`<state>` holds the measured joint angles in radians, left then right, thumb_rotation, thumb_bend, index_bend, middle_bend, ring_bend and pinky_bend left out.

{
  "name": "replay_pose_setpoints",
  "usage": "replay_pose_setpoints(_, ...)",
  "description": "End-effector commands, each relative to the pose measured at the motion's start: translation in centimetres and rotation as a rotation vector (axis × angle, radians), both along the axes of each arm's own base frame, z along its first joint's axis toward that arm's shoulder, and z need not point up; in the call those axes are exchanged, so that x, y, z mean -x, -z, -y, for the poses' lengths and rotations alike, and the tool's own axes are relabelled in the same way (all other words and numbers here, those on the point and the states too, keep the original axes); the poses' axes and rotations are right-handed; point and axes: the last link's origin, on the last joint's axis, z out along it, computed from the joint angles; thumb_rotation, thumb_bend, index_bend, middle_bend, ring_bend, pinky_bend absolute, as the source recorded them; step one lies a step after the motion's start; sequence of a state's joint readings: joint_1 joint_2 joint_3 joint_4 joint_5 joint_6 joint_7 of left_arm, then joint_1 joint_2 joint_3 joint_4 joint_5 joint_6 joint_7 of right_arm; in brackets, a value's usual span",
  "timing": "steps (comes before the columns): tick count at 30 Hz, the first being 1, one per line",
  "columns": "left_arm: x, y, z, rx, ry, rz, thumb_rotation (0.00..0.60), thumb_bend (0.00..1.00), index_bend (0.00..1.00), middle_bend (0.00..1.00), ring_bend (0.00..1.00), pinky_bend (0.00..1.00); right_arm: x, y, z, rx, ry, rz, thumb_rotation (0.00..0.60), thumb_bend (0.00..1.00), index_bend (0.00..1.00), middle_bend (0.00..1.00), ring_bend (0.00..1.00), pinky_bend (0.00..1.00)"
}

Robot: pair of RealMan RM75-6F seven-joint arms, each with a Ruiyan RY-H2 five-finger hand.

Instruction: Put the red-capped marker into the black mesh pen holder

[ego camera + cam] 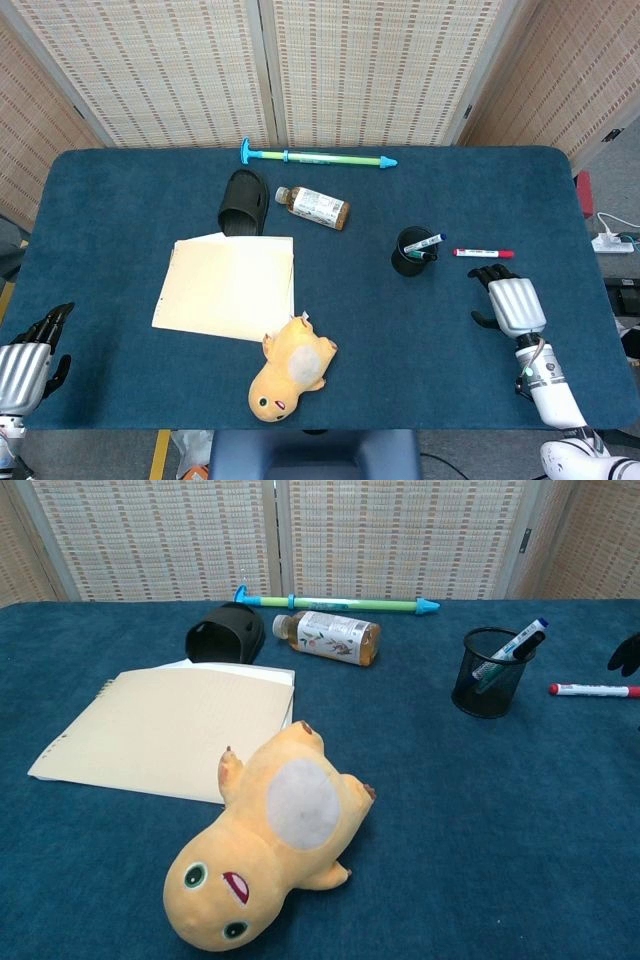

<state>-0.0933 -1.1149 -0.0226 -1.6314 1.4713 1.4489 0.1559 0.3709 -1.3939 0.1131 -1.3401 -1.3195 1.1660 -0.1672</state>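
We bring our empty, open right hand (512, 302) toward twelve o'clock, gripping the red-capped marker (483, 253) mid-barrel before lifting toward the black mesh pen holder (411, 251).

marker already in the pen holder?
No, the red-capped marker lies flat on the table, just right of the black mesh pen holder and apart from it.

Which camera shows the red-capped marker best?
The head view: the whole marker lies flat on the table right of the pen holder, with the right hand just short of it. The chest view shows the marker at its right edge, red cap cut off.
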Motion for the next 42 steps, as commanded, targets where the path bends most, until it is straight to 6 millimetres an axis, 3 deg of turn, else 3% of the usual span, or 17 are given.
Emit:
replay_pose_setpoints(1,0.0,0.0,0.0,-0.002,0.001,-0.001,0.6,0.43,0.07,0.1,0.23,0.44,0.0,0.0,0.0,0.0,0.002,-0.004,0.6,0.11,0.3,0.3,0.21,0.48)
replay_pose_setpoints(9,-0.1,-0.1,0.1,-0.013,0.006,0.006,0.6,0.43,0.07,0.1,0.23,0.44,1.2,-0.1,1.5,0.022,0.024,-0.064,0.6,0.11,0.31,0.3,0.21,0.48)
replay_pose_setpoints(23,0.2,0.4,-0.4,0.009,-0.021,-0.005,0.6,0.43,0.07,0.1,0.23,0.44,3.2,2.2,9.1,0.016,0.037,-0.128,0.6,0.11,0.34,0.3,0.21,0.48)
replay_pose_setpoints(42,0.2,-0.1,-0.3,-0.026,-0.027,-0.005,0.6,0.43,0.07,0.1,0.23,0.44,3.9,4.8,12.7,-0.054,0.114,-0.176,0.6,0.19,0.37,0.3,0.24,0.5)
